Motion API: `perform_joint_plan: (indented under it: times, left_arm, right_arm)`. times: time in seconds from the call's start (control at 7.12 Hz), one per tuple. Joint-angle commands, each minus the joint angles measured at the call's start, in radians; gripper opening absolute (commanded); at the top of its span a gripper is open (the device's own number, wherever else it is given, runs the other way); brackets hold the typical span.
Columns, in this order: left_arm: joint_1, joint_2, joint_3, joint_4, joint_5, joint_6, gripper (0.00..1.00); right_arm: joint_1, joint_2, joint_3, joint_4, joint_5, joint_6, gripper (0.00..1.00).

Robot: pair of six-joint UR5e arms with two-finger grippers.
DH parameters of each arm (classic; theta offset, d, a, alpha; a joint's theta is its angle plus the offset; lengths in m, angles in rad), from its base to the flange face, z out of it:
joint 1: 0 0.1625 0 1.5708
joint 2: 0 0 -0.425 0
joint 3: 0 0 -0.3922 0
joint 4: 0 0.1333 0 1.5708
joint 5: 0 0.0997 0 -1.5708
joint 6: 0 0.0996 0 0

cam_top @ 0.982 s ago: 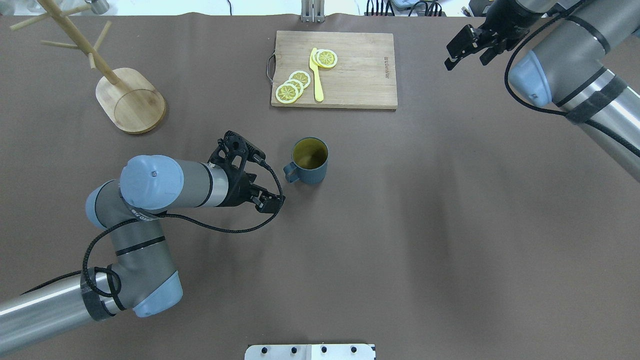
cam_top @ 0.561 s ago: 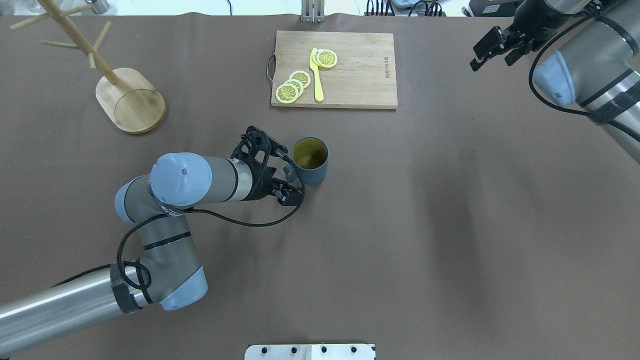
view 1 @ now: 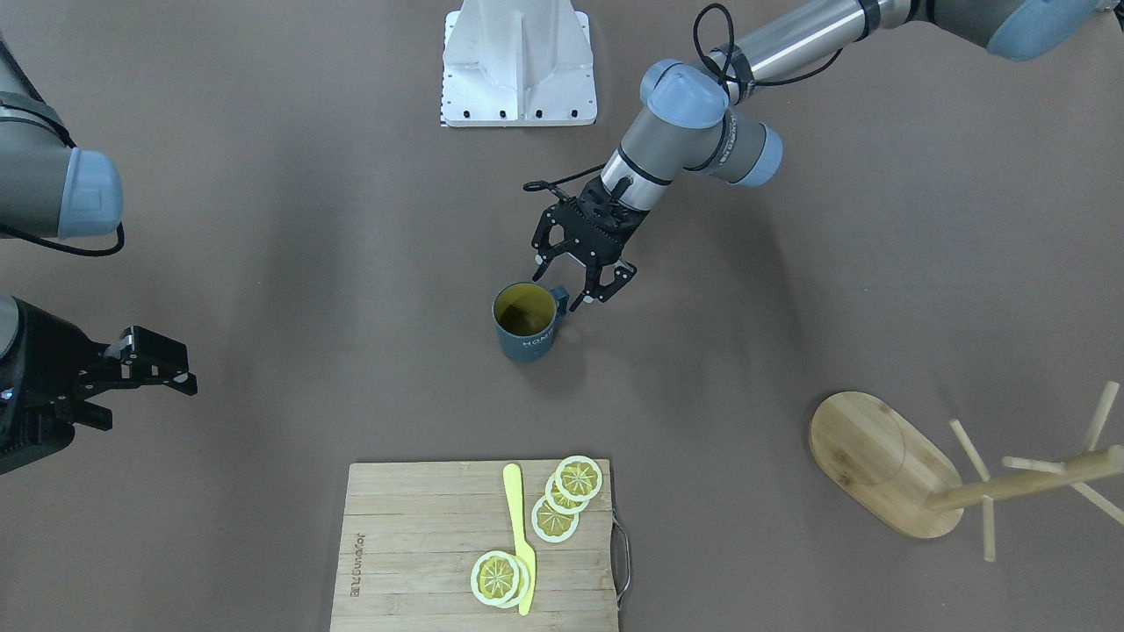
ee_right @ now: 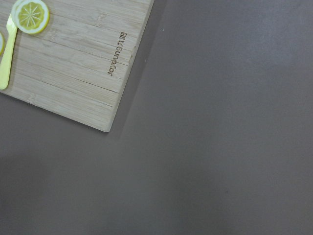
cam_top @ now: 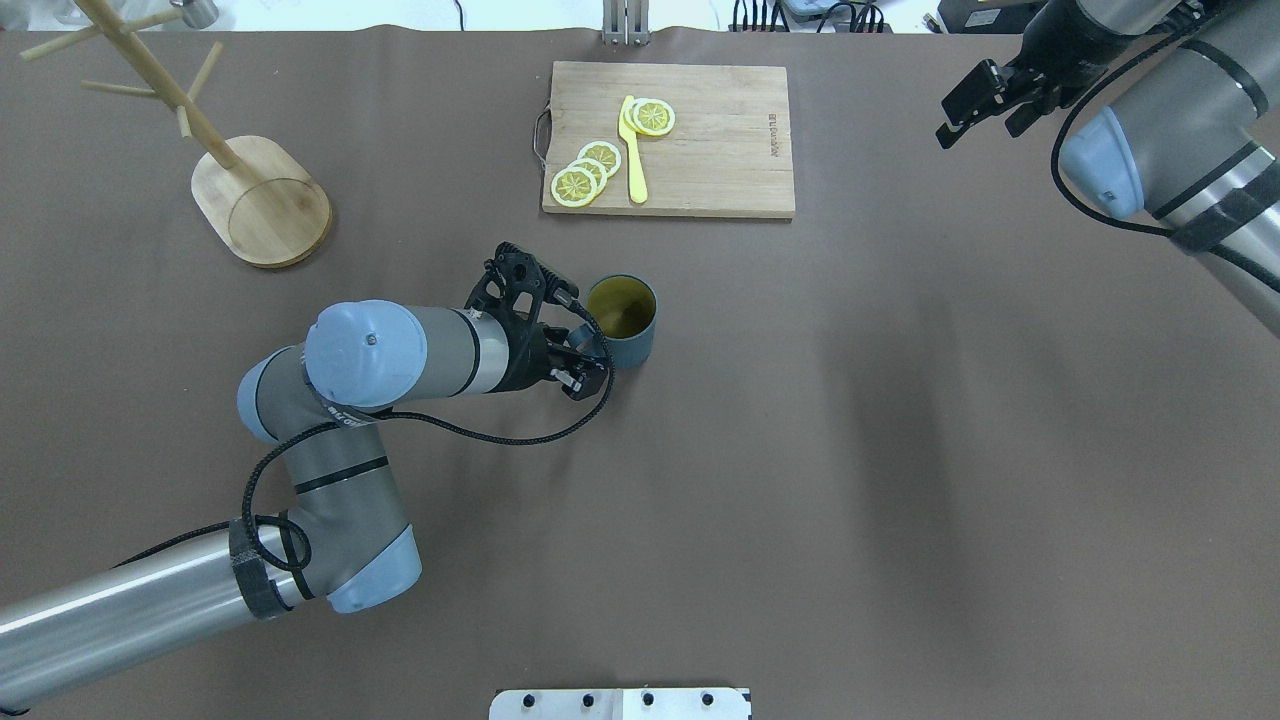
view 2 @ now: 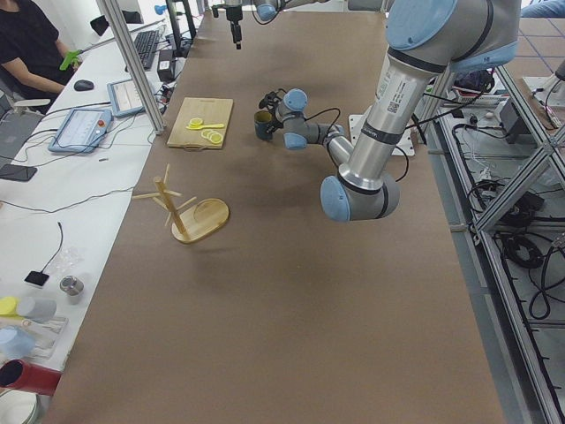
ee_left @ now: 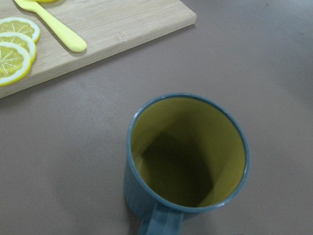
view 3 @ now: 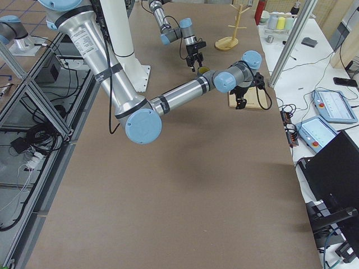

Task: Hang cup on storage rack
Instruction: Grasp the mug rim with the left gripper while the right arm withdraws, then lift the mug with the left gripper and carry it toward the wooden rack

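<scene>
**Positioning the left gripper at the cup handle**

The cup (cam_top: 621,322) stands upright on the table (cam_top: 850,450), mouth up. It sits on the robot's side of the cutting board (cam_top: 700,150) and well apart from the rack (cam_top: 262,205).

The cup's handle points toward the left arm, so that arm likely makes the approach. The left gripper (cam_top: 582,337) points down at a slant toward the table, jaws apart, one finger on each side of the handle. Contact cannot be confirmed. The left wrist view looks down into the yellow interior with the handle at the bottom edge, which indicates alignment on the handle.

Judged step: grasp not yet made. Any grip here must leave the loop free to take a peg.

The rack stands at the table's far left, within the same arm's side. The right gripper (cam_top: 985,105) hangs at the far right, jaws apart and empty, well apart from the cup.
</scene>
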Motion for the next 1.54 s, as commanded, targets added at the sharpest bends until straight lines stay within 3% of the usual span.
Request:
perform_joint_plan:
  times: [0.0, 0.42, 0.7, 0.84, 0.98, 1.26, 1.4]
  left_arm:
    - [-0.01, -0.003, 0.002, -0.002, 0.0, -0.009, 0.04]
    - [-0.067, -0.015, -0.038, -0.01, -0.012, -0.121, 0.0]
    - [-0.171, -0.007, -0.092, -0.015, -0.137, -0.211, 0.0]
    - [-0.21, 0.019, -0.107, -0.118, -0.168, -0.222, 0.0]
    - [-0.219, 0.101, -0.101, -0.298, -0.176, -0.297, 0.0]
    - [-0.239, 0.21, -0.043, -0.599, -0.208, -0.388, 0.0]
    - [-0.285, 0.274, 0.007, -0.786, -0.274, -0.467, 0.0]
  right_arm:
    - [-0.004, -0.003, -0.003, -0.001, -0.001, 0.001, 1.0]
    - [0.005, -0.004, 0.006, -0.007, 0.008, 0.002, 1.0]
    - [0.04, -0.009, 0.026, -0.007, 0.02, 0.001, 1.0]
    - [0.048, -0.029, 0.05, -0.007, 0.02, 0.002, 1.0]
    - [0.048, -0.032, 0.065, -0.007, 0.019, 0.002, 1.0]
    - [0.048, -0.03, 0.07, -0.007, 0.014, 0.002, 1.0]
    - [0.048, -0.03, 0.076, -0.007, 0.012, 0.002, 1.0]
